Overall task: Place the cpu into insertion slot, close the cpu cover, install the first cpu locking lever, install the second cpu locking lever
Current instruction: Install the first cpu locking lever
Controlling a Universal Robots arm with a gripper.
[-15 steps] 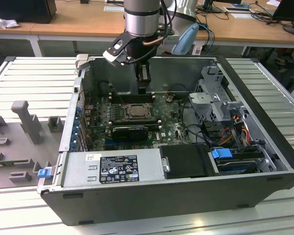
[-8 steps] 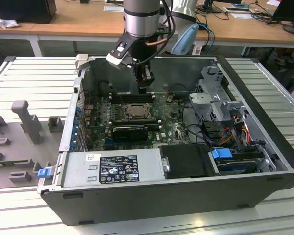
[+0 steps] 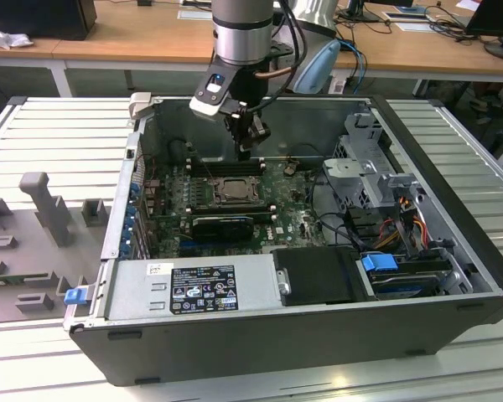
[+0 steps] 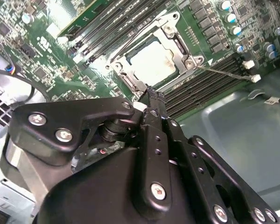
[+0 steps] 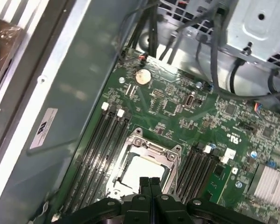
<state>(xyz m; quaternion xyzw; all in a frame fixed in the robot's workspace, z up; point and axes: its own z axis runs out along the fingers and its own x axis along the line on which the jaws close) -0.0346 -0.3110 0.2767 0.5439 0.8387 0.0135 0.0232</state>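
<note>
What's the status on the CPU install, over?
Gripper shut, holding nothing, tips at the cpu cover's edge. Cpu seated, cover down over it. Thin wire lever juts from one corner.

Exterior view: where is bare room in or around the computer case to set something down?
The slatted table on the exterior view's right of the case is bare. Inside, the power supply, between the board and the case's near wall, has a free flat top. Cables crowd the drive cage corner.
</note>
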